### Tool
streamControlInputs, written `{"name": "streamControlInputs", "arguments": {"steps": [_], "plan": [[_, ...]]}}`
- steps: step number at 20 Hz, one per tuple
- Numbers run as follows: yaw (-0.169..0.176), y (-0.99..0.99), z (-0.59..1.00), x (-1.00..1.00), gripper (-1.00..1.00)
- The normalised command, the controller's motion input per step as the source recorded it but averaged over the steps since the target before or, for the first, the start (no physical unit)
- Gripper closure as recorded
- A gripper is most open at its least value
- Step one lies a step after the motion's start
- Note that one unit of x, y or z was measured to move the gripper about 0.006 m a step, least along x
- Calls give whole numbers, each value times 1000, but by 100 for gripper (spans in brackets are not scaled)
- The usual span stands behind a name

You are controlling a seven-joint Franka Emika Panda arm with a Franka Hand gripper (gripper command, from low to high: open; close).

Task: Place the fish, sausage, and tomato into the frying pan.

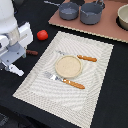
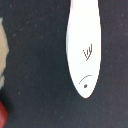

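The white toy fish (image 2: 84,45) lies flat on the dark table and fills the wrist view; in the exterior view one end of it shows below my gripper. My gripper (image 1: 12,68) hangs over it at the exterior view's left, fingers apart and holding nothing. The dark reddish-brown sausage (image 1: 31,52) lies beside the gripper, next to the placemat's edge. The red tomato (image 1: 42,34) sits on the table beyond the sausage. The dark grey frying pan (image 1: 68,10) stands on the brown board at the back, its thin handle pointing to the exterior view's left.
A taller grey pot (image 1: 91,13) and a beige-rimmed bowl (image 1: 123,17) share the brown board (image 1: 107,31). A striped placemat (image 1: 45,95) holds a tan plate (image 1: 68,66), an orange-handled knife (image 1: 86,58) and a fork (image 1: 67,81).
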Motion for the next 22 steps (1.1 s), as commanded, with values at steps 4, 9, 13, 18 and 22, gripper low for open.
{"name": "streamControlInputs", "arguments": {"steps": [4, 9, 13, 18, 22], "plan": [[0, -57, -406, 0, -100], [0, -91, -320, 0, -100], [0, -149, -151, 0, -100], [0, -119, -46, 0, 100], [0, -48, -5, 0, 100]]}}
